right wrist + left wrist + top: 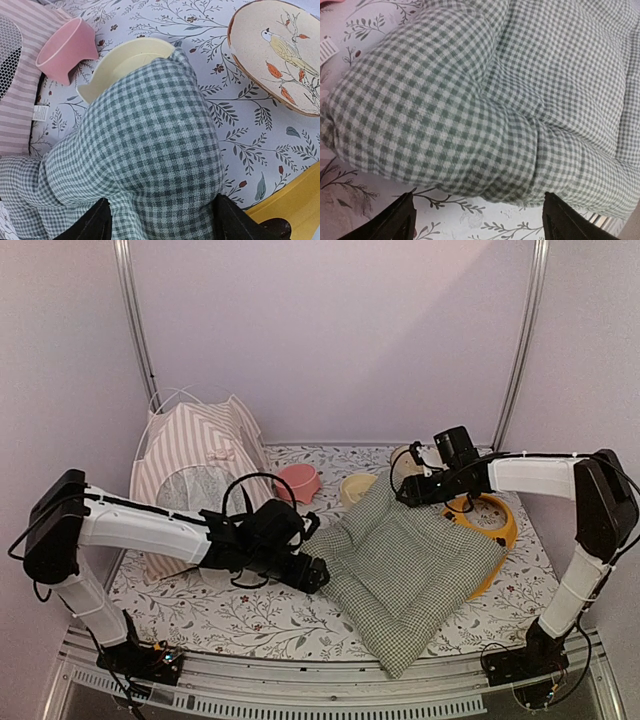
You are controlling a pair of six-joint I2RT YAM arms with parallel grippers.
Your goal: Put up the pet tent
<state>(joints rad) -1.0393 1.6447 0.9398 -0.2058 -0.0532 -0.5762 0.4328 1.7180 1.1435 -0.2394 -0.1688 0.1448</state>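
**Both grippers at cushion corners, tent up at left rear**

The pet tent point(195, 465) stands at the left rear of the table, thin white poles arching over its top. The left arm lies across its front and the lower edge shows below it. In the right wrist view its pink stripes and mesh window point(10, 55) sit at the left edge.

The checked cushion point(410, 570) fills the middle and covers part of a yellow ring point(497, 525).

- **Left gripper** point(312, 575): jaws wide, at the cushion's left corner point(470, 115). The cushion's edge and tablecloth show between the fingertips, and nothing is held.
- **Right gripper** point(405, 488): jaws spread wide, with the far cushion corner point(155, 150) humped up between them.

A pink bowl point(298, 482) sits just beside the tent. A cream bowl point(357, 487) is next to it, touching the cushion's far edge. A bird-painted plate point(275, 55) is near the right gripper.

The tablecloth point(230, 615) is white with a branch-and-leaf print. The walls are plain and pale, with metal posts in the rear corners and a metal rail along the near edge.
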